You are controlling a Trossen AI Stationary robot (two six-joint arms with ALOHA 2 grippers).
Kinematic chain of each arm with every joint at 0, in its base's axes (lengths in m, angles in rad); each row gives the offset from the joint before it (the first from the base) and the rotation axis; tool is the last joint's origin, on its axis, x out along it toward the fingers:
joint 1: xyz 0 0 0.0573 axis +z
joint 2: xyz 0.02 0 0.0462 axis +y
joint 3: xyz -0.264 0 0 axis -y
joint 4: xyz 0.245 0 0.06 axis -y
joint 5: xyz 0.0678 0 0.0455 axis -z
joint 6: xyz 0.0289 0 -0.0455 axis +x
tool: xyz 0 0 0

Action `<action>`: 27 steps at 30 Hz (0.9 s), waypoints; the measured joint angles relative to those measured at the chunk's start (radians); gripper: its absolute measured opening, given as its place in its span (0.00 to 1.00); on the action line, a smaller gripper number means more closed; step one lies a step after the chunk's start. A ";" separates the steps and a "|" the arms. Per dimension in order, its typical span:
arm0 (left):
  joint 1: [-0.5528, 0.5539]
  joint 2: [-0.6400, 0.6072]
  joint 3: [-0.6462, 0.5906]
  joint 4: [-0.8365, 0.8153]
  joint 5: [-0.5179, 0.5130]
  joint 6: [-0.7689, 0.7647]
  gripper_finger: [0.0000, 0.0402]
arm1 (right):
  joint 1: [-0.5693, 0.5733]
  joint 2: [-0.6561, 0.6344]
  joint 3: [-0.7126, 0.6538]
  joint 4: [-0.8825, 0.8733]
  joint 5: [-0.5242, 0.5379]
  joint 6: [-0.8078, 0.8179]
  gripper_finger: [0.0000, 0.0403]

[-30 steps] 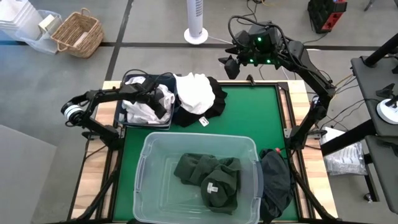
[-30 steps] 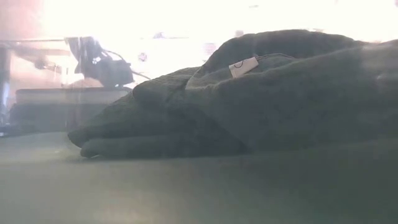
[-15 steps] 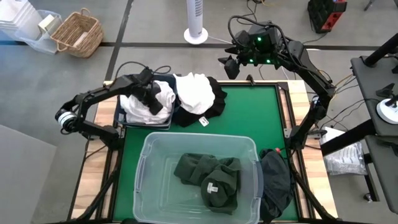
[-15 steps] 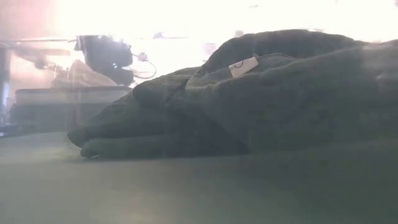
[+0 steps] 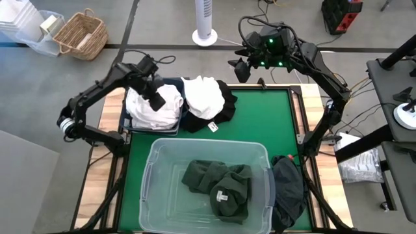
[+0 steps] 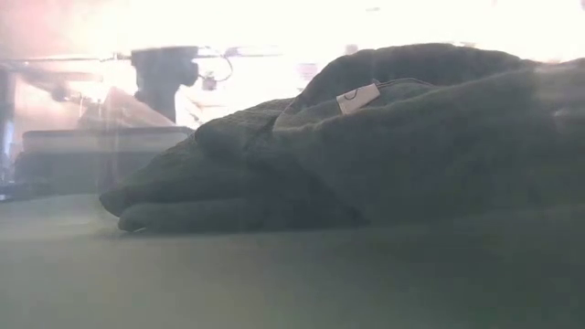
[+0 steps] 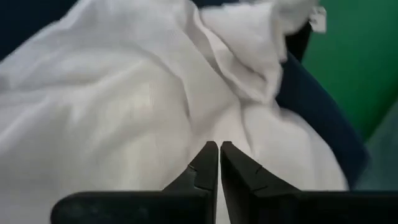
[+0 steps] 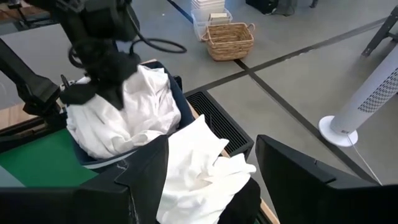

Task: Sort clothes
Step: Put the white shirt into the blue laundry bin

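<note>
White clothes (image 5: 156, 110) lie heaped in the navy bin (image 5: 127, 125) at the table's far left. My left gripper (image 5: 156, 102) hangs shut just above them, with white cloth pinched between its fingers (image 7: 219, 149). Beside the bin a white garment (image 5: 201, 94) rests on a black one (image 5: 227, 104) with a small white tag (image 5: 212, 127). Dark green clothes (image 5: 218, 185) lie in the clear tub (image 5: 156, 156); the low view shows them close up (image 6: 366, 146). My right gripper (image 5: 239, 69) waits open, high over the table's far edge (image 8: 211, 149).
The clear tub takes up the table's near middle. A dark garment (image 5: 289, 188) lies on the mat just right of it. Bare green mat (image 5: 273, 123) lies at the far right. On the floor beyond stand a wicker basket (image 5: 81, 34) and a white fan (image 5: 205, 26).
My left gripper has risen straight up with white cloth from the bin and has stayed shut. The white clothes remain heaped in the bin.
</note>
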 joint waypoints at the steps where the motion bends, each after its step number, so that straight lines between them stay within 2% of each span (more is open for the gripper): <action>1: 0.000 -0.002 0.029 -0.048 0.000 0.007 0.00 | 0.000 0.000 0.000 0.000 0.000 0.000 0.58; 5: 0.000 -0.040 0.109 -0.202 0.000 0.053 0.00 | 0.000 0.000 0.000 0.000 0.000 -0.001 0.59; 10: 0.004 -0.129 0.076 -0.271 -0.078 0.043 0.00 | 0.000 0.000 -0.002 -0.001 0.000 -0.007 0.61; 14: 0.003 -0.224 -0.041 -0.189 -0.092 -0.019 0.00 | 0.000 0.000 -0.002 0.000 -0.001 -0.015 0.60; 19: 0.005 -0.309 -0.210 -0.085 -0.191 -0.107 0.00 | 0.000 0.000 -0.003 0.000 -0.001 -0.021 0.58; 27: 0.003 -0.313 -0.438 0.135 -0.194 -0.180 0.00 | 0.000 0.000 -0.004 0.000 -0.001 -0.024 0.60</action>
